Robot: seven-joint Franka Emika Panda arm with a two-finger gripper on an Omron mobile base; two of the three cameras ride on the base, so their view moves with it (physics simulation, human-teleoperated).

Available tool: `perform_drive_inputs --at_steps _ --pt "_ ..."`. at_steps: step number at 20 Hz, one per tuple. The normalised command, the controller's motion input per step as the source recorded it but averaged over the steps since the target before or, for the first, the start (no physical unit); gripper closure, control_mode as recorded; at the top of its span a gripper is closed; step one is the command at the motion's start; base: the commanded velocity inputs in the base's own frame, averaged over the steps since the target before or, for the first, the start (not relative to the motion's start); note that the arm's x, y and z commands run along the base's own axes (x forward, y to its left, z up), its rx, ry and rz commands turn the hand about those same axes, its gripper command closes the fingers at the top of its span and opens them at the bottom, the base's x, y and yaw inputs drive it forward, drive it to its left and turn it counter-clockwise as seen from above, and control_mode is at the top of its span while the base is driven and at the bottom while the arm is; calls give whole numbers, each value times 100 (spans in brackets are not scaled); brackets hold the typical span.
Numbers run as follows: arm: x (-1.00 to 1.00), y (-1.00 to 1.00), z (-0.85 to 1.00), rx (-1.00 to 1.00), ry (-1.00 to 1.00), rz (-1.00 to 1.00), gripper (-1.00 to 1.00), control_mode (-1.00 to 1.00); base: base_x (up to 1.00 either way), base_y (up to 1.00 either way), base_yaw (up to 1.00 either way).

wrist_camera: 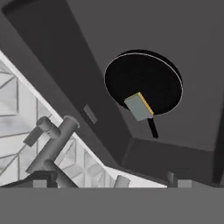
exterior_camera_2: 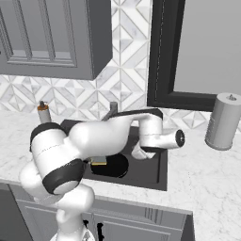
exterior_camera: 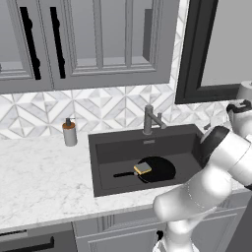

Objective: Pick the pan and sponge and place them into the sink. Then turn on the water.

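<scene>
Resting: sponge [exterior_camera: 142, 169] on pan [exterior_camera: 160, 170], both inside sink [exterior_camera: 113, 150].

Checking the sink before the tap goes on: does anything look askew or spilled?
Nothing spilled. The small grey-green and yellow sponge rests tilted on the rim of the round black frying pan near its handle, both inside the dark grey sink. No water runs from the grey metal faucet.

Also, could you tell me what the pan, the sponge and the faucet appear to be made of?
Pan: uniformly matte black, perhaps coated metal; the render leaves it open.
Sponge: grey-green scouring top over a yellow layer, probably foam.
Faucet: plain grey with soft shading, likely brushed metal.
</scene>
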Motion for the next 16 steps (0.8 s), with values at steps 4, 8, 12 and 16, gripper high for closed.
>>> perform_drive_inputs --at_steps 4,8,12,16 --pt "41 -13 -26 32 -20 -10 -100 -100 0 0 0" --pt "43 -6 -21 27 -14 -12 -100 -100 0 0 0" --pt "44 0 -8 23 -7 -12 -100 -100 0 0 0" --pt "51 0 -1 25 0 -11 -100 -100 0 0 0"
